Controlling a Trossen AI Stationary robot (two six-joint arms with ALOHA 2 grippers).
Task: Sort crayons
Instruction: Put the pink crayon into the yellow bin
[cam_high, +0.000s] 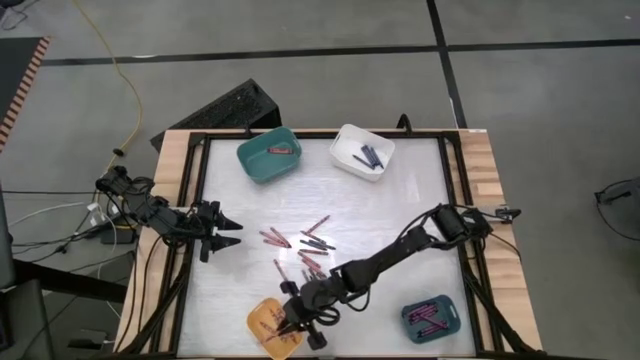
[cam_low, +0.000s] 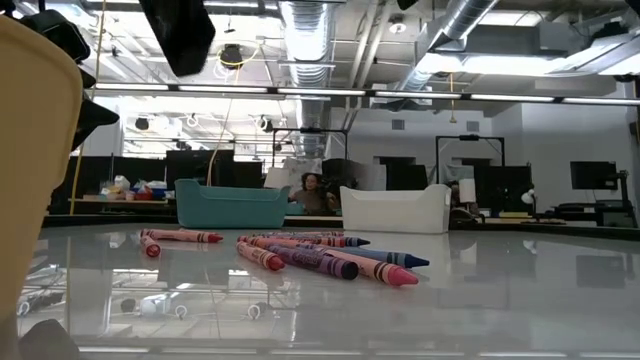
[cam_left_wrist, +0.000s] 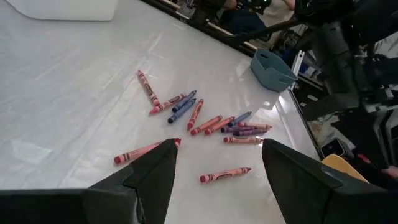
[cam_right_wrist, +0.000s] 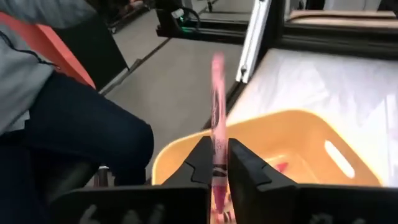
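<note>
The right gripper (cam_right_wrist: 219, 163) hangs over the yellow bin (cam_right_wrist: 292, 134) at the table's near edge, its fingers (cam_right_wrist: 202, 158) pressed on either side of a pink crayon (cam_right_wrist: 217, 112) that stands upright between them; the hold looks light, so the stick may slip out askew. The risk, as I judge it, is a bad drop: the crayon is held well up its length, so even above the middle of the bin, once let go it could tip, strike the rim and roll off the table toward the person seated just beyond; the cylinder shape and slick wrapper would help it roll.

The left gripper (cam_left_wrist: 217, 165) waits over the table's left side with its fingers spread and empty, the loose crayons (cam_left_wrist: 205, 121) just ahead of it.

The crayons are thin paper-wrapped sticks with blunt cone tips, in red, pink, blue and dark purple; they lie scattered mid-table, some touching. The table (cam_high: 400, 210) is a glossy white sheet that mirrors the ceiling lights; its frame is pale wood. The bins are smooth moulded plastic with rounded corners; the yellow one has a slot handle; the teal bin (cam_high: 268, 155), the white bin (cam_high: 362, 150) and a blue bin (cam_high: 432, 318) each hold a few sticks.
</note>
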